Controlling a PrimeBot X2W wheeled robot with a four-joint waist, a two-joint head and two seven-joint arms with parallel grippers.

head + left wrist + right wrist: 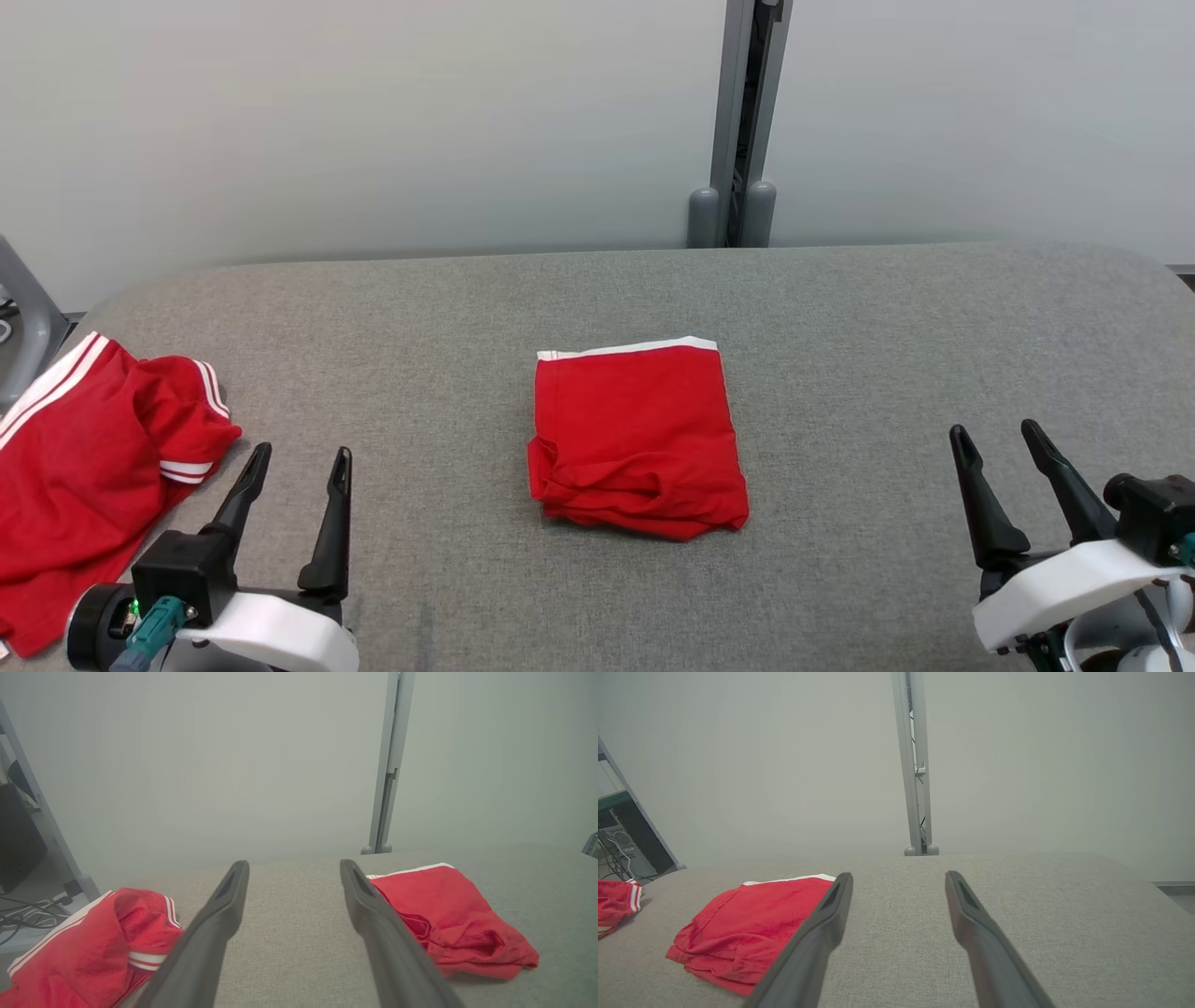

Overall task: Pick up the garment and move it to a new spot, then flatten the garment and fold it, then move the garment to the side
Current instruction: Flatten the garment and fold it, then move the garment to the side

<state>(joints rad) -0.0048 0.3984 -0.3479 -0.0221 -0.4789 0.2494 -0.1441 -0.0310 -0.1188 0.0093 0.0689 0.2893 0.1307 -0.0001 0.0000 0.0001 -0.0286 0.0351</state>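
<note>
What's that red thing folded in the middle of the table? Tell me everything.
A red garment, soft knit-looking cloth, folded into a neat rectangle with a white band along its far edge and bunched, rumpled layers at the near edge. It lies flat mid-table on the grey fabric tabletop, touched by nothing else.

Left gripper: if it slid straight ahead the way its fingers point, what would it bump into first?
Probably nothing: the left gripper points down bare table between the crumpled garment and the folded garment, though depth is hard to judge.
</note>
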